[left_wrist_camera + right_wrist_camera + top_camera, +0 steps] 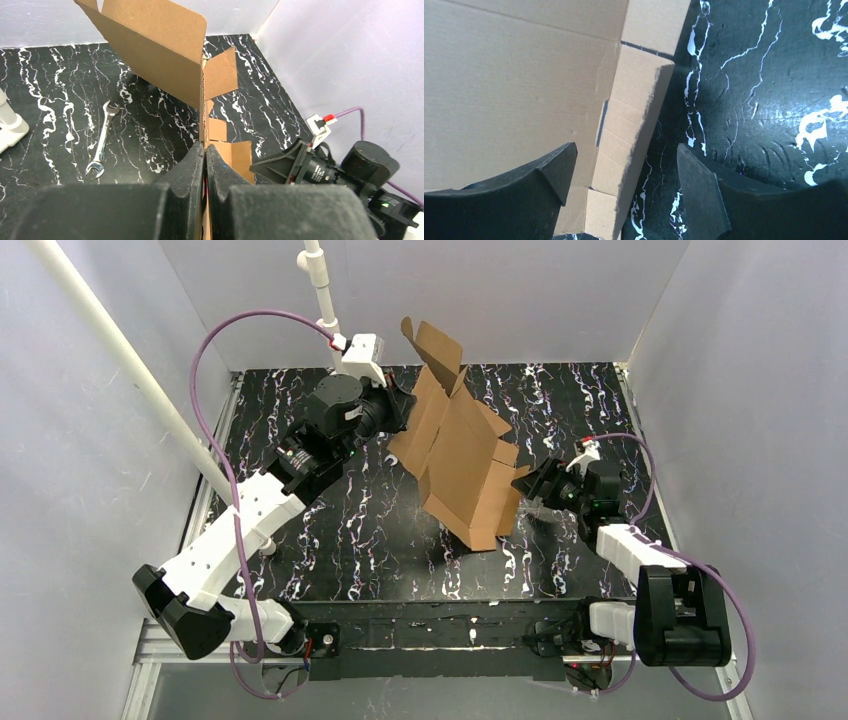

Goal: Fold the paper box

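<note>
Nearby, wrench [102, 140] on table [50, 75], near raised paper box [155, 45]

Paper box [462, 455]: plain brown cardboard, unprinted.
Desk [380, 530]: black, with white marble-like veining all over.
Wrench [102, 140]: bare silver metal.
Cable [347, 111]: purple.
Left hand [205, 150], right hand [624, 155]: matt black fingers.
Left arm [240, 530]: white shells, black joints.
Walls [80, 440]: pale grey-white.

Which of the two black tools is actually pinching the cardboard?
The left tool: its jaws are shut on an edge of the paper box. The right tool stands open at a side flap.
</note>
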`<state>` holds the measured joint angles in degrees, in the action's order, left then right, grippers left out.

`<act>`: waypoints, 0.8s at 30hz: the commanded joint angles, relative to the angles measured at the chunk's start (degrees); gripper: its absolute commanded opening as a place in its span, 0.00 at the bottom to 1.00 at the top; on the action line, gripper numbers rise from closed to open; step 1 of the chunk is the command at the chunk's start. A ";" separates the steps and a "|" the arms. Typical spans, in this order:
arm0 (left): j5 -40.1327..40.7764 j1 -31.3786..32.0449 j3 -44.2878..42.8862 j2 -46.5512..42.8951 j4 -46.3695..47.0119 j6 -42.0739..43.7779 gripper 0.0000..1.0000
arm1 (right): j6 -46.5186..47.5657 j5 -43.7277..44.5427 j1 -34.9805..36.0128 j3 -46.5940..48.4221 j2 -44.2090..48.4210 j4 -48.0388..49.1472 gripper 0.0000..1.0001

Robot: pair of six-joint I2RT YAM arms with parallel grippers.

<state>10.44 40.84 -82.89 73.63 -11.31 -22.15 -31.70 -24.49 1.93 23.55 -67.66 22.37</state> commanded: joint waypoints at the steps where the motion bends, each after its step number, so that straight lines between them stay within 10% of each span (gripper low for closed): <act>1: 1.54 0.10 1.07 -4.13 4.57 -3.20 0.00 | 2.38 1.26 0.94 1.57 -2.77 0.31 0.79; 8: 2.01 0.12 3.99 -6.39 5.42 -5.56 0.00 | 4.07 0.73 3.05 4.35 -8.31 0.62 0.54; 13: 2.82 0.12 7.10 -9.06 5.21 -6.50 0.00 | 8.22 2.14 3.62 6.77 -9.58 -0.58 0.03; 19: 3.41 0.05 13.76 -14.87 2.13 -8.37 0.00 | 17.69 -1.98 0.53 10.85 -4.35 -6.67 0.01; 24: 0.60 0.10 24.83 -21.86 -0.29 -15.58 0.03 | 49.25 -7.66 -0.61 21.41 -0.81 -31.23 0.01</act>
<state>12.25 40.93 -64.47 57.30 -9.85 -30.96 -9.15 -26.55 1.93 36.38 -72.49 7.14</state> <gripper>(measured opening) 0.016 0.040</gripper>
